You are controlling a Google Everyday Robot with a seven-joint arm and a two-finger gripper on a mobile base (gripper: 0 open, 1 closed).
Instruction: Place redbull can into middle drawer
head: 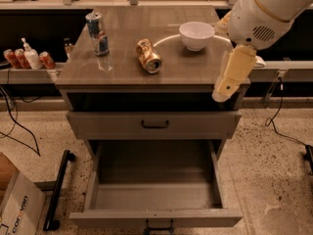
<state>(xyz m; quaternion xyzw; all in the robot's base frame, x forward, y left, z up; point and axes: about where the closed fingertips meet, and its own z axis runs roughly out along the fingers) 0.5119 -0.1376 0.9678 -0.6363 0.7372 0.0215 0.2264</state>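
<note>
The redbull can [97,33] stands upright at the back left of the counter top [195,67], slim, silver and blue with a silver top. The middle drawer [156,218] is pulled open below, and its smooth grey floor holds nothing. My gripper [232,76] hangs as a beige piece from the white arm [266,13] over the counter's right front corner. It is far to the right of the can and holds nothing that I can see.
A dented gold can [148,56] lies on its side mid-counter. A white bowl [196,35] stands behind it. The upper drawer [155,125] with a black handle is closed. Red cans and a bottle [30,58] sit on the left shelf. A cardboard box [17,207] and a black bar [57,190] lie on the floor at left.
</note>
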